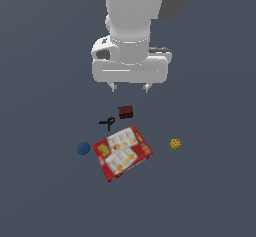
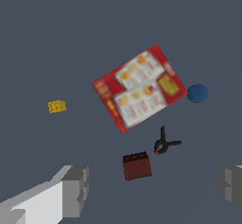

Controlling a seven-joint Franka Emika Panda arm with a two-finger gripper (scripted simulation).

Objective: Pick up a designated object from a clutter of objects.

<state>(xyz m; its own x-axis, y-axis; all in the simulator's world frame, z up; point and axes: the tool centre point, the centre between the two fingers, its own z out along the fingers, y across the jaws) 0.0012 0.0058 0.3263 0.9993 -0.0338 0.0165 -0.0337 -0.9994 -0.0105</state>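
Note:
The small dark-blue ball (image 1: pixel 83 148) lies on the grey floor just off the red box's edge on the exterior view's left; it also shows in the wrist view (image 2: pixel 197 93). The flat red printed box (image 1: pixel 122 152) (image 2: pixel 139 88) lies in the middle of the clutter. A dark brown block (image 1: pixel 125 112) (image 2: pixel 137 166), a tiny black clamp (image 1: pixel 108 122) (image 2: pixel 164 144) and a small yellow cube (image 1: pixel 175 143) (image 2: pixel 56 107) lie around it. My gripper (image 1: pixel 130 87) hangs open and empty, high above the brown block. Its fingers (image 2: pixel 75 190) frame the wrist view.
The grey floor (image 1: pixel 210 196) stretches flat all around the clutter. The arm's white body (image 1: pixel 135 26) fills the upper middle of the exterior view.

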